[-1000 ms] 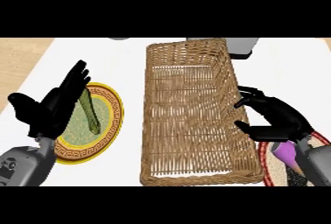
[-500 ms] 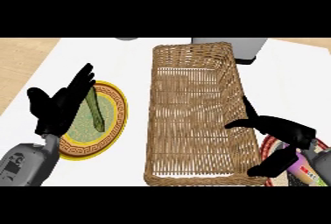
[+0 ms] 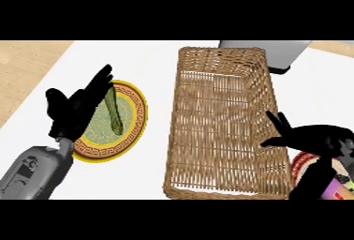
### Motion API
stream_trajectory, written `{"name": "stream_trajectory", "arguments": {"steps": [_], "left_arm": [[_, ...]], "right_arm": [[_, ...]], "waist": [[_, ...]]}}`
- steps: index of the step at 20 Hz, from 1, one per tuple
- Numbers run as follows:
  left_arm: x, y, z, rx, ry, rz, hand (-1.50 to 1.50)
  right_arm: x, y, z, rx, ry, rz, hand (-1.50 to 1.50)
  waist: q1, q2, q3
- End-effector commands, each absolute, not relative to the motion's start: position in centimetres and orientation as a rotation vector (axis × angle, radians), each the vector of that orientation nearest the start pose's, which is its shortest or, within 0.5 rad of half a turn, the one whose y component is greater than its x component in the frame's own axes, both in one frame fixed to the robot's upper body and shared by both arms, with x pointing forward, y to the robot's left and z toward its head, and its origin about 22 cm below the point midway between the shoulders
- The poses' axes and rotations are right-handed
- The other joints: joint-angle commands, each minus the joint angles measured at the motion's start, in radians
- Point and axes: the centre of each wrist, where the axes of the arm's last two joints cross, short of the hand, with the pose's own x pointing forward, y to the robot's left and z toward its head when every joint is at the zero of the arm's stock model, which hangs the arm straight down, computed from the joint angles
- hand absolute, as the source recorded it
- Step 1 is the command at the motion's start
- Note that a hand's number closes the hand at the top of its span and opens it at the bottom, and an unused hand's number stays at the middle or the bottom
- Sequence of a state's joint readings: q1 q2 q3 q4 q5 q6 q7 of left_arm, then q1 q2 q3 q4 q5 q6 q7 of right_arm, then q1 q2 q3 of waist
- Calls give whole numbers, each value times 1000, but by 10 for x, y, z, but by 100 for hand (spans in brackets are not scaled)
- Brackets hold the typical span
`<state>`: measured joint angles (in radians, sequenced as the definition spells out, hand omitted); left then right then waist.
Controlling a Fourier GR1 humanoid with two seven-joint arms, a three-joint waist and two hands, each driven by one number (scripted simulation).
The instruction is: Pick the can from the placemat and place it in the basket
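No writing can be read anywhere in the head view. A long rectangular basket (image 3: 224, 126) of woven tan wicker, with an open lattice floor and a thicker braided rim, lies on the white counter (image 3: 155, 56) and holds nothing. At its 9 o'clock sits a round plate (image 3: 136, 123) with a yellow rim, a brown key-pattern band and a speckled green centre; a slim green vegetable stalk (image 3: 114, 113) lies on it. The left hand (image 3: 77, 107), black and matte, hovers over the plate's left part with fingers straight and apart, clamped on nothing. At the basket's 4 o'clock the right hand (image 3: 314, 138) reaches down over a round placemat (image 3: 298, 165) with a dark red edge; its fingers are spread, some over the basket's rim. The can (image 3: 340, 190) shows only as a pink and green sliver at the hand's 5 o'clock, on the placemat, and whether the hand touches it cannot be told. A grey box-shaped appliance (image 3: 273, 50) stands at the basket's 1 o'clock.
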<state>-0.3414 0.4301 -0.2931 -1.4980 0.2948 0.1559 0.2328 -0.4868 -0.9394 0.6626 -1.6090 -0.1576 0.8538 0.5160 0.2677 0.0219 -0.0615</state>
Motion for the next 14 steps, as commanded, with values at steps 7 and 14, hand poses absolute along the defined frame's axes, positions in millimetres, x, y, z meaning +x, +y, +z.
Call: {"name": "stream_trajectory", "arguments": {"steps": [7,14], "left_arm": [[315,217,84,-16,-1515,-351,0],[323,211,89,-12,-1526,-341,0]], "right_arm": [[289,-256,82,-81,-51,1945,-150],[301,-275,96,15,2,1921,-150]], "waist": [[59,90,48],[41,92,50]]}}
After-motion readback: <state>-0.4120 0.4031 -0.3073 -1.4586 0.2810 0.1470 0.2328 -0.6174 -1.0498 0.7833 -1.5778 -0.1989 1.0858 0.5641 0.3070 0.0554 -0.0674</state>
